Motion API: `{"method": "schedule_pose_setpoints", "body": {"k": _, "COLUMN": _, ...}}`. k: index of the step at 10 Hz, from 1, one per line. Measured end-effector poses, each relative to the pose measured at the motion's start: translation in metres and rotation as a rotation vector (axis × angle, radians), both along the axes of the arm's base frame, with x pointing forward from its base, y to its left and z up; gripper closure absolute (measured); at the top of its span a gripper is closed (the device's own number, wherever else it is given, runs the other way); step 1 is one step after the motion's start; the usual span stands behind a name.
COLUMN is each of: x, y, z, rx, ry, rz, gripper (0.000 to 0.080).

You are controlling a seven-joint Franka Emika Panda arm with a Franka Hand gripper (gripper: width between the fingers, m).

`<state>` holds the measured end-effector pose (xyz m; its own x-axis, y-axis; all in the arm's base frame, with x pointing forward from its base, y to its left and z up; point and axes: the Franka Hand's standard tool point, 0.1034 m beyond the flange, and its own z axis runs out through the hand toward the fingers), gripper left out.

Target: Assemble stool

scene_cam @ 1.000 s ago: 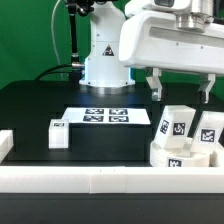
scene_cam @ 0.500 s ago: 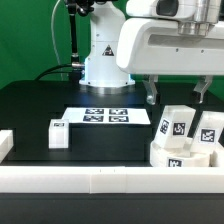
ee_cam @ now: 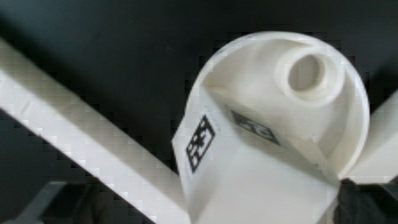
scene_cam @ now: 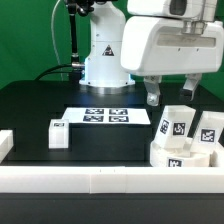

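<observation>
A black table (scene_cam: pixel 40 105) stands before a green backdrop (scene_cam: pixel 30 40), with the white robot base (scene_cam: pixel 105 55) at twelve o'clock on the far edge.

The gripper (scene_cam: pixel 171 90) hangs at about two o'clock. Its fingers (scene_cam: pixel 150 93) are spread wide with nothing between them and touch nothing.

Just below it, at four o'clock, sits the round seat (scene_cam: pixel 165 153) hard against the front rail (scene_cam: pixel 100 180). The two legs (scene_cam: pixel 177 124) there show their square tags. I cannot tell whether they stand on the seat or just behind it. The third leg (scene_cam: pixel 58 133) stands alone at eight o'clock, well apart from the rest and just beside the marker board (scene_cam: pixel 107 116), which lies flat mid-table.

The front rail runs along the whole six o'clock edge, and a short rail piece (scene_cam: pixel 5 143) closes the nine o'clock side. Bare table lies open between the marker board and the front rail, and from ten to twelve o'clock.

A white leg (ee_cam: pixel 267 110) fills the wrist view, very close, with a round hole in the seat beyond it and tags on its sides. A white rail (ee_cam: pixel 71 130) crosses slantwise behind it. The fingertips are too blurred there to make out.
</observation>
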<state>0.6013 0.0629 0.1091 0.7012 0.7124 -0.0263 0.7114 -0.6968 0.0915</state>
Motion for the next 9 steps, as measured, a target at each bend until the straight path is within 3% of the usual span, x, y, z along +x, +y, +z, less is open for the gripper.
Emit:
{"method": "schedule_pose_setpoints", "body": {"k": 5, "x": 0.0006, "y": -0.0054, "z": -0.0001, "rx": -0.03, "ry": 0.026, "rz": 0.32, "gripper": 0.0151}}
{"method": "schedule_pose_setpoints", "body": {"k": 9, "x": 0.0009, "y": -0.0017, "z": -0.006, "rx": -0.096, "ry": 0.07, "rz": 0.756, "gripper": 0.0151}}
